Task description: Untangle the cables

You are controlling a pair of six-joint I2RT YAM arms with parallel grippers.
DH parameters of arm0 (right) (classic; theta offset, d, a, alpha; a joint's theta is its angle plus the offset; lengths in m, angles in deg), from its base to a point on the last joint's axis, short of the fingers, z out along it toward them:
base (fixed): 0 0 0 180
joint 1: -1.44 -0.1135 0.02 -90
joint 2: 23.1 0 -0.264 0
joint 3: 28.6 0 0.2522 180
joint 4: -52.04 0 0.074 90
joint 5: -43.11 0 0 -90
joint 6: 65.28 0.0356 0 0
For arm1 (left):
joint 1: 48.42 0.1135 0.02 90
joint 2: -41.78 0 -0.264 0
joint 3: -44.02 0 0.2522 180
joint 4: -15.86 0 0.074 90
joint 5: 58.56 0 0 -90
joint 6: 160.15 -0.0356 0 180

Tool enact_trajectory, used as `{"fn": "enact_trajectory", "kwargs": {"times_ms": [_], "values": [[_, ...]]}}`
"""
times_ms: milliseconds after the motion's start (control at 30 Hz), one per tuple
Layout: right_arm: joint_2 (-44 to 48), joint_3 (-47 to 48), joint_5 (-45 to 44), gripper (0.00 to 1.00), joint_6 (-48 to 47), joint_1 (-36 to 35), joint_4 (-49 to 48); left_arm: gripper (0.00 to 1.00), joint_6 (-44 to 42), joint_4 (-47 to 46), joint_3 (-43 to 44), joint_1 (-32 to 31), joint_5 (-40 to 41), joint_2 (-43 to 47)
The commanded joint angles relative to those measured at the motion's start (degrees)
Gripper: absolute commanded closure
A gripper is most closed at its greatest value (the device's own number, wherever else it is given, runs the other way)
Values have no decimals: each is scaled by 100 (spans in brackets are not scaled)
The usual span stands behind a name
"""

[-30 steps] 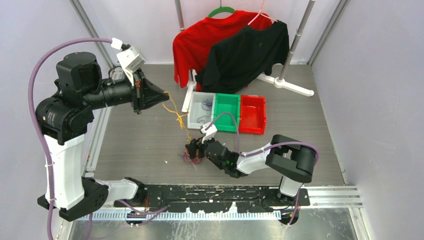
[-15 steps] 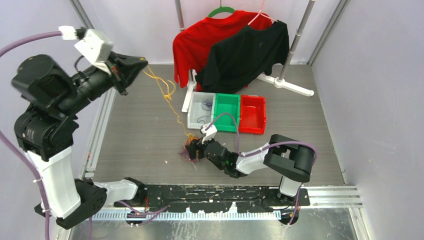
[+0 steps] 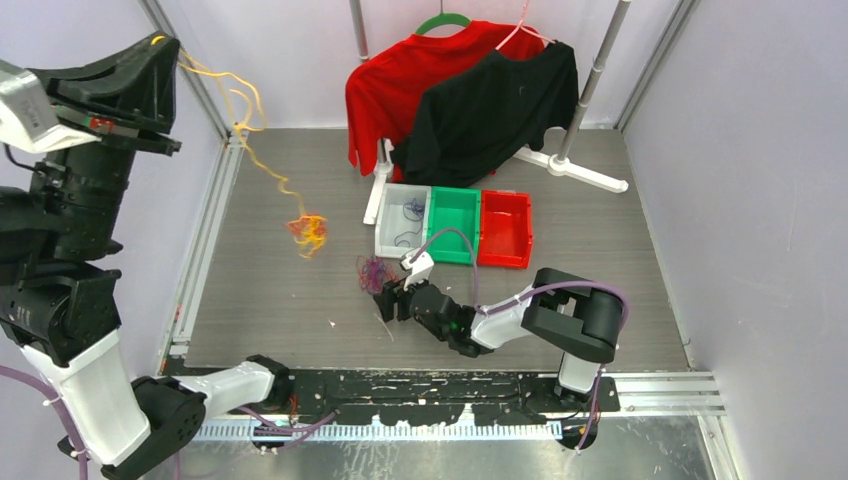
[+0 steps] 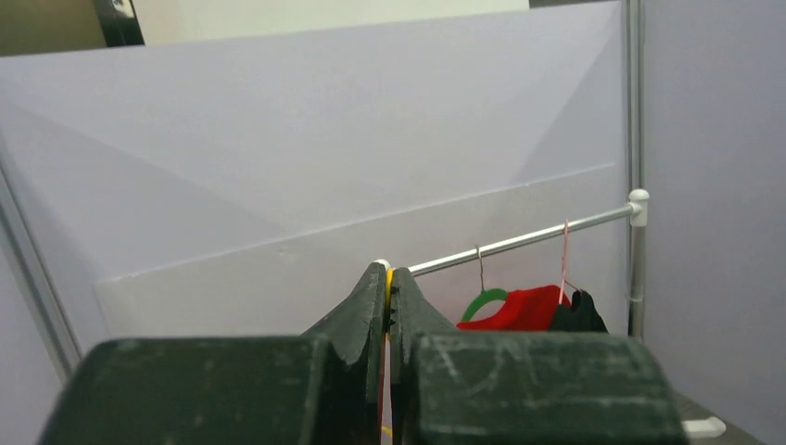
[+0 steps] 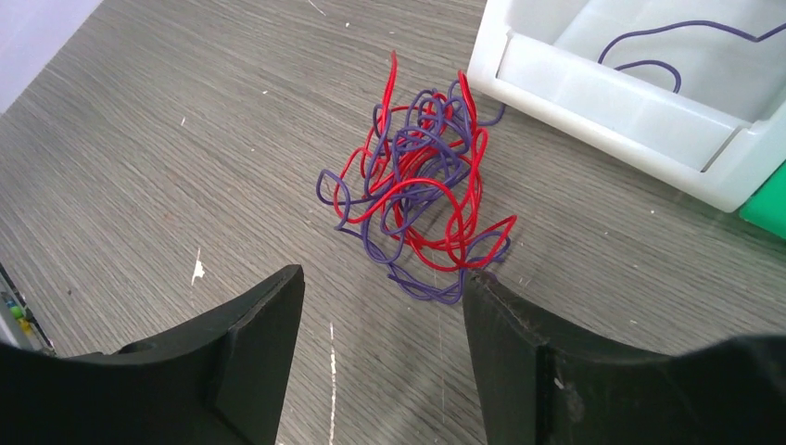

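Note:
My left gripper (image 3: 165,45) is raised high at the far left, shut on a thin yellow-orange cable (image 3: 262,165). The strand shows pinched between the jaws (image 4: 388,271) in the left wrist view. It trails down to a small yellow-orange bunch (image 3: 308,232) hanging above the floor. A tangle of red and purple cables (image 5: 417,185) lies on the floor (image 3: 372,272), next to the white bin. My right gripper (image 5: 382,276) sits low just in front of that tangle, open, with nothing between its fingers; it also shows from above (image 3: 388,300).
Three bins stand in a row: white (image 3: 390,235) holding a purple cable (image 5: 649,46), green (image 3: 453,225) and red (image 3: 505,228). Behind them a clothes rack (image 3: 575,165) carries a red shirt (image 3: 385,85) and a black shirt (image 3: 490,110). Walls close in on both sides.
My left arm swung up and to the left, pulling the yellow-orange cable out of the tangle and off the floor. My right gripper stayed beside the red and purple tangle.

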Motion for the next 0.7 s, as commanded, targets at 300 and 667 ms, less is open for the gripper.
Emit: {"fn": "enact_trajectory", "kwargs": {"times_ms": [300, 667], "values": [[1765, 781, 931, 12, -676, -15, 894, 100, -66, 161, -792, -16, -539, 380], [1963, 2481, 2587, 3, -1133, -15, 2175, 100, 153, 930, -1222, -20, -1485, 535]]}}
